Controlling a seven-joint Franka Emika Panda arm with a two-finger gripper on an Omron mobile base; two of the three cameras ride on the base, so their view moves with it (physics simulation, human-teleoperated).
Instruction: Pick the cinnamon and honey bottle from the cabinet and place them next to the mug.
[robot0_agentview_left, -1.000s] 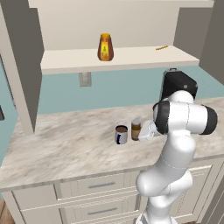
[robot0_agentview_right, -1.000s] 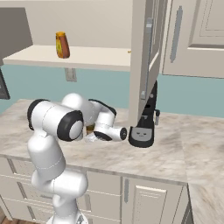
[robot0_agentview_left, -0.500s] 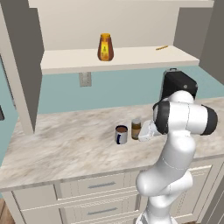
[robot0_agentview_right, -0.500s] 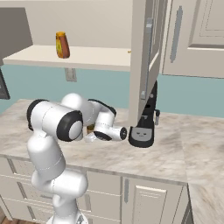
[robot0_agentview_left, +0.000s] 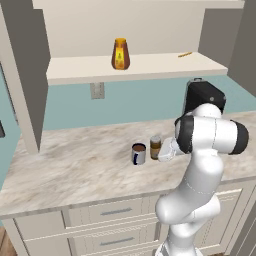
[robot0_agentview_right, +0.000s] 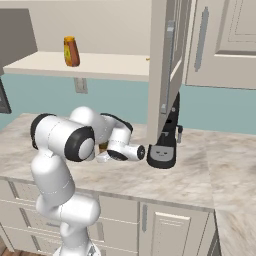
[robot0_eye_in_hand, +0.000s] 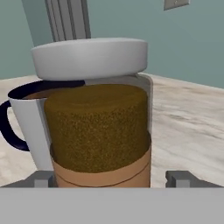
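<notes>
- The cinnamon (robot0_eye_in_hand: 98, 127) now stands on the counter (robot0_agentview_left: 75, 165) just beside the mug (robot0_agentview_left: 138, 153), so the first half looks done.
- The end effector (robot0_eye_in_hand: 111, 178) is spread wide, fingertips (robot0_eye_in_hand: 43, 178) apart on either side of the jar, gripping nothing.
- The arm is folded low, forearm level over the counter.
- Next, I'd guess: back away without tipping the jar, then reach up to the honey bottle (robot0_agentview_left: 120, 54) on the cabinet (robot0_agentview_left: 150, 67) shelf.

Flat, even, soft rendered light
</notes>
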